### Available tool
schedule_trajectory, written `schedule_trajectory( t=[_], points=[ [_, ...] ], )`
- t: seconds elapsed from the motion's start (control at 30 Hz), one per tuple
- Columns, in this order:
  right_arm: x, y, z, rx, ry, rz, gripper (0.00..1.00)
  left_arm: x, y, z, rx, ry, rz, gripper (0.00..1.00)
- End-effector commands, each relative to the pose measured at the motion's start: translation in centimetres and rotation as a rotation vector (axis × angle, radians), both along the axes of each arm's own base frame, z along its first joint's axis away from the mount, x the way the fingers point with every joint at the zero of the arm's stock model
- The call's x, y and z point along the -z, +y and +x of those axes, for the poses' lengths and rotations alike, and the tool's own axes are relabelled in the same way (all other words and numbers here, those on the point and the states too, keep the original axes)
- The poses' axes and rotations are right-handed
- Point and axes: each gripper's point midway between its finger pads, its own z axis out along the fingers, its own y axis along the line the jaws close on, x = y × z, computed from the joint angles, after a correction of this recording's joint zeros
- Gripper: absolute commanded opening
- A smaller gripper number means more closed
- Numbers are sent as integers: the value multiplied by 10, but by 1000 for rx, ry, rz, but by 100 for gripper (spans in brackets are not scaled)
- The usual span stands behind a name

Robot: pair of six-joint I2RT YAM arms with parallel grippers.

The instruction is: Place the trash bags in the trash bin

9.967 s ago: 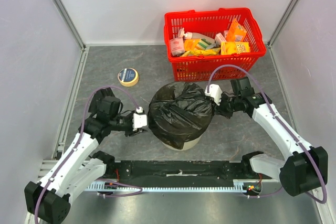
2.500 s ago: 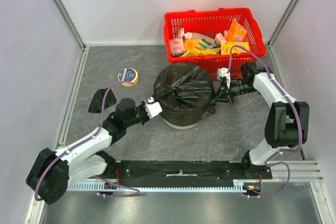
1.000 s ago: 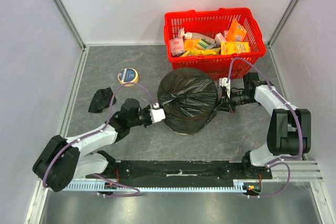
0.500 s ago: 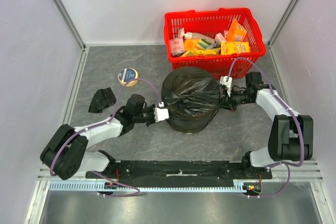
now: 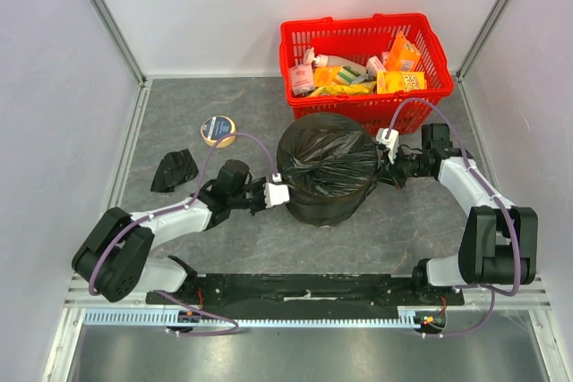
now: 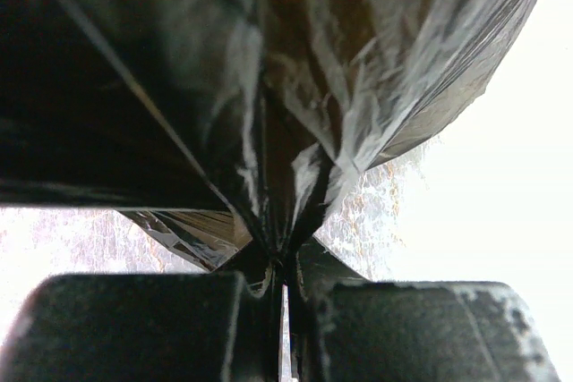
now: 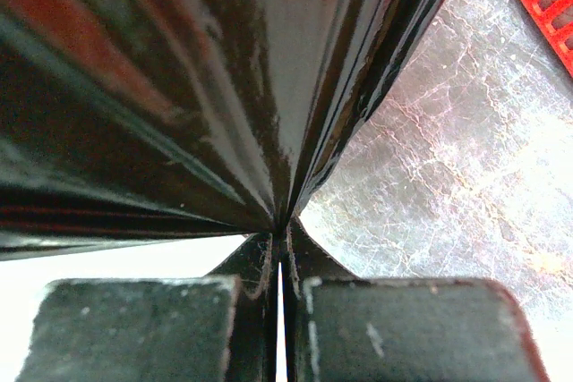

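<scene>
Near the middle of the top view, a black trash bag is stretched over a round, upright form on the grey table, its film gathered into a knot-like pucker on top. The trash bin itself is hidden under the film, so its walls cannot be made out from above.

At the bag's lower left side, the left gripper reaches in from the left of the frame. In the left wrist view its jaws are pressed together on a fold of the film, and creases fan upward from the pinch. At the bag's right side, the right gripper comes in from the right of the frame. Its wrist view shows the same: the jaws are clamped tight on a pleat of the shiny film, with the marbled table and a corner of red mesh at the upper right.

Just behind the bag, toward the top of the frame, stands a red plastic basket holding packets and bottles. The bag's far edge lies right against the basket's front wall. Toward the left, a roll of tape lies flat on the table, and below and left of it sits a small crumpled black bag, well apart from the right gripper.
</scene>
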Motion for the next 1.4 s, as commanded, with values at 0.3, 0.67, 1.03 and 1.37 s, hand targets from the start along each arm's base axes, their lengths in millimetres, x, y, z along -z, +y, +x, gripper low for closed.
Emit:
schedule_trajectory(
  t=[0.3,0.67,1.03,1.37],
  points=[
    [58,-39,-31,51,121,-264,0,61,46,-31,-100,226,232,2],
    [51,-34,-32,33,94,-238,5,19,34,-48,-33,168,61,56],
    [24,-22,-29,21,72,-168,30,-58,46,-34,-122,108,-200,84],
    [-9,-14,-19,-12,21,-119,54,-93,45,-13,-142,87,-278,91]
  ],
)
